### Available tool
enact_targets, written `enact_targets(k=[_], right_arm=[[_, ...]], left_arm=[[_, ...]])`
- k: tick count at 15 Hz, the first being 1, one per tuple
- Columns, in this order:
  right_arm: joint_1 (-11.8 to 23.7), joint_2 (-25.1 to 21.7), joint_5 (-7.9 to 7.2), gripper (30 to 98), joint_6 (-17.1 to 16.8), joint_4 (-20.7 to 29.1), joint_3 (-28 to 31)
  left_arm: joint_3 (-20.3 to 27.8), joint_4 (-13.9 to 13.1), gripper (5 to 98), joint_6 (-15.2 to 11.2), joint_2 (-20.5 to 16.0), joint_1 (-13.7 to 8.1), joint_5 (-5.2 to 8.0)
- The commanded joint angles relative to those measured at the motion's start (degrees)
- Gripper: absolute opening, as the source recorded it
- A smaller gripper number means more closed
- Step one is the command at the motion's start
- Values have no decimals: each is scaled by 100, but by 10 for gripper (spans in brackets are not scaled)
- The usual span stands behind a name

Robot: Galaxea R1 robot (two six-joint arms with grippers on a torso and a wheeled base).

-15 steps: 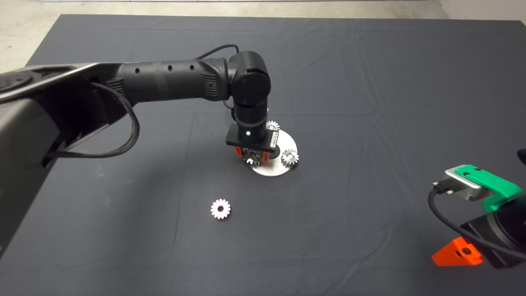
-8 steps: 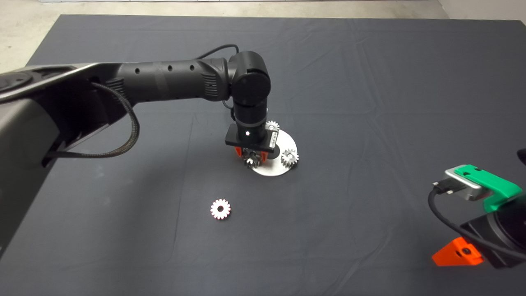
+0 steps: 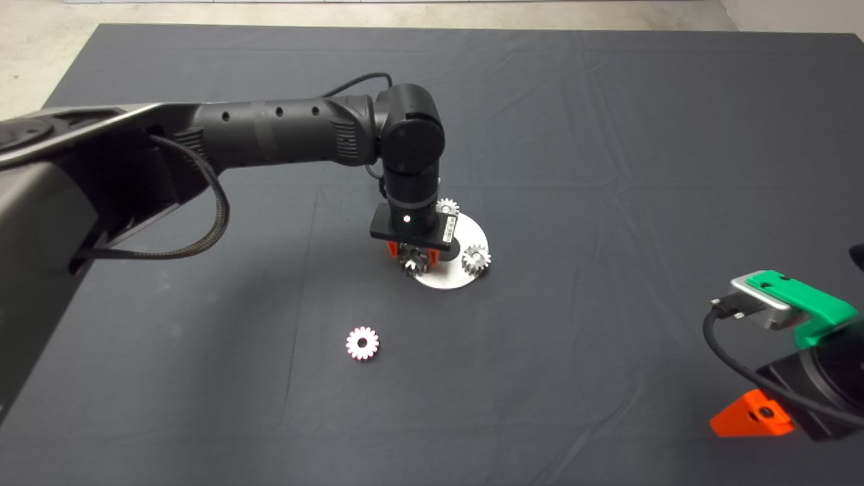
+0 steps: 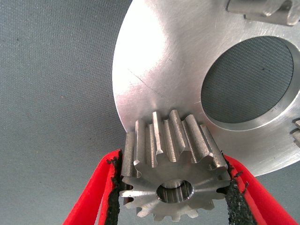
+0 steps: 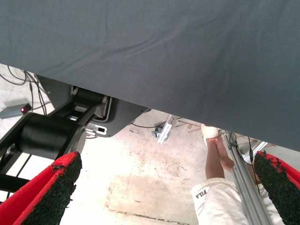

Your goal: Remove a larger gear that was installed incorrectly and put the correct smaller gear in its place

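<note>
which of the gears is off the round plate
The smaller gear, pale-faced, lies alone on the mat; the others are at the plate.

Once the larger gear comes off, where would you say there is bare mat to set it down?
The left hand grips the larger gear at the round plate; that spot is crowded, with two small gears there too. Bare mat lies between the plate and the smaller gear, and widely between the plate and the parked right hand.
</note>
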Motion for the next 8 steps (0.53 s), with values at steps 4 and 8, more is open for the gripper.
enact_targets(k=[4,8], right_arm=[[88,-8,-327,969,1,177,18],[88,-8,-327,969,1,186,18]], left_arm=[[-8,11,436,-27,32,-94,-54],[-8,11,436,-19,-3,-128,-19]])
